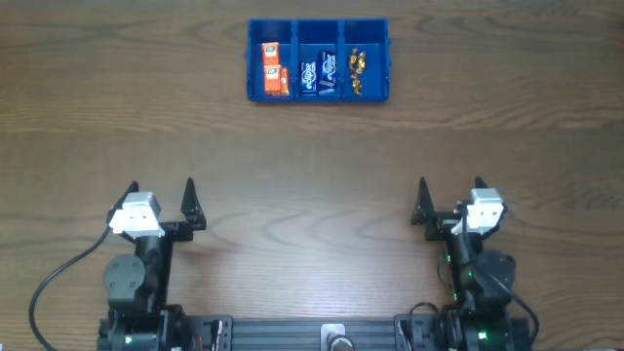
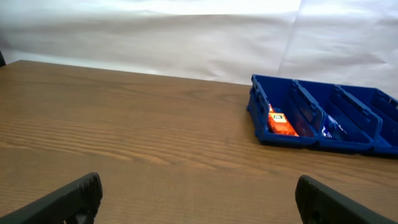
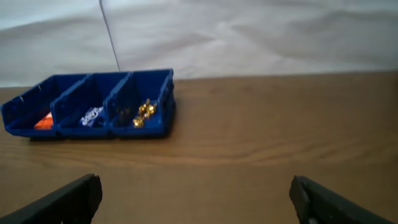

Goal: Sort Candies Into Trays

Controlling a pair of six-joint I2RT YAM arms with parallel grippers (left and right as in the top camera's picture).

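While looking down from above, seeing a blue tray (image 1: pixel 318 23) lying at the far middle of the wooden table (image 1: pixel 312 146), well apart from both arms. Noting three compartments side by side in it: orange candies (image 1: pixel 272 68) lying in the left one, blue-wrapped candies (image 1: pixel 318 76) in the middle, gold candies (image 1: pixel 356 73) in the right. Also seeing the left gripper (image 1: pixel 162 190) and the right gripper (image 1: pixel 450 190) hanging near their bases, each with its fingers spread wide apart.

Turning to the left wrist view, finding the tray (image 2: pixel 280 140) off across the brown wood grain, with the orange candies (image 2: pixel 281 123) showing in its nearest compartment and a white sheet (image 2: pixel 155 37) hanging behind the table's far edge.

Moving to the right wrist view, catching the tray (image 3: pixel 143 132) again, with the gold candies (image 3: pixel 142 114) nearest and the orange candies (image 3: pixel 43 122) farthest. Also catching a thin dark seam (image 3: pixel 110 34) running up across the white sheet (image 3: pixel 249 37).
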